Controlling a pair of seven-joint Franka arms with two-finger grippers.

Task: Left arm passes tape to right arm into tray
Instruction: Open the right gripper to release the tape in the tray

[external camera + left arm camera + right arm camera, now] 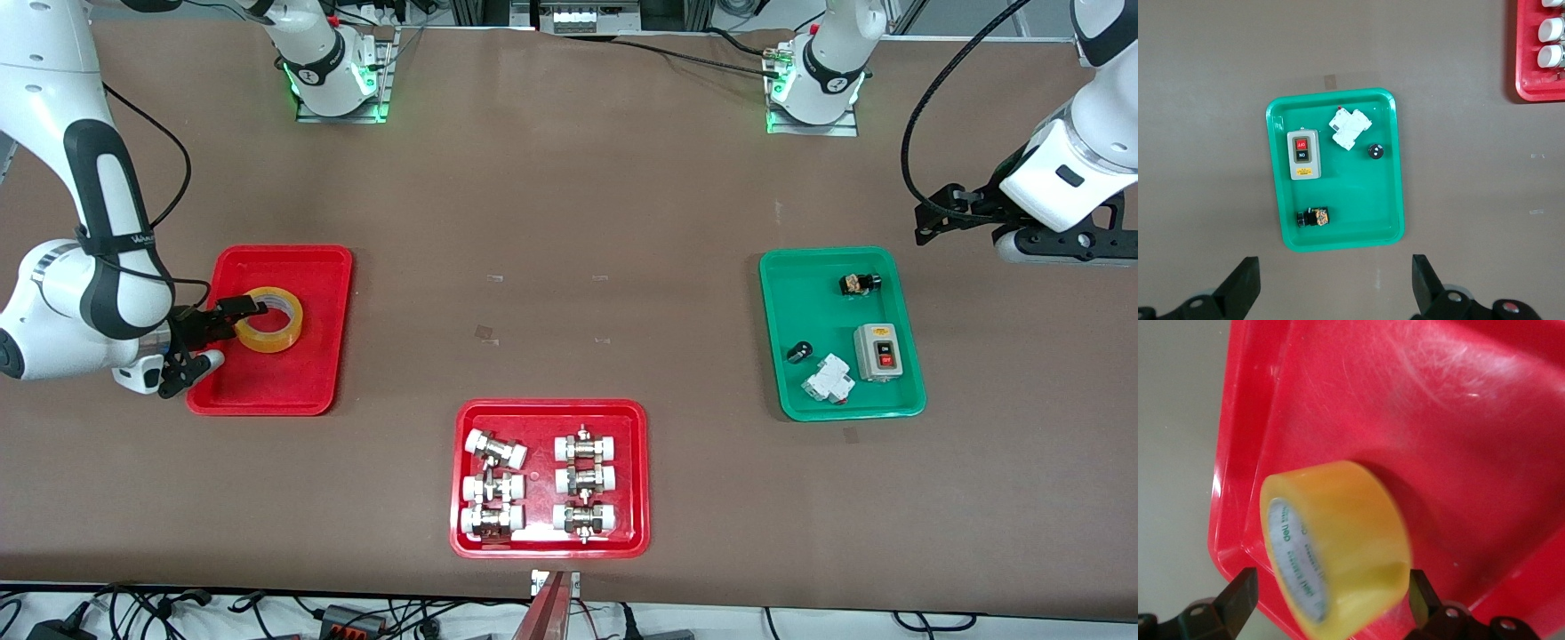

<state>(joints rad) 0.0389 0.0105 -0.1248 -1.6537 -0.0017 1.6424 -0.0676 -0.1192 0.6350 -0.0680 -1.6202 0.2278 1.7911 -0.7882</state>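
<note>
The yellow tape (269,320) is in the plain red tray (293,267) near the right arm's end of the table. My right gripper (222,338) is low over that tray, open. In the right wrist view the tape (1338,540) sits between the spread fingers (1238,593), its pale core showing, with red tray floor (1438,420) under it. One finger stands clear of the roll. My left gripper (929,227) hangs open and empty over bare table beside the green tray (782,356). The left wrist view shows its jaws wide apart (1335,287).
A red tray (462,533) of white-capped metal fittings lies nearest the front camera at mid table. The green tray (1278,167) holds a grey switch box (876,352), a white breaker (829,380) and small black parts. Both arm bases stand along the back edge.
</note>
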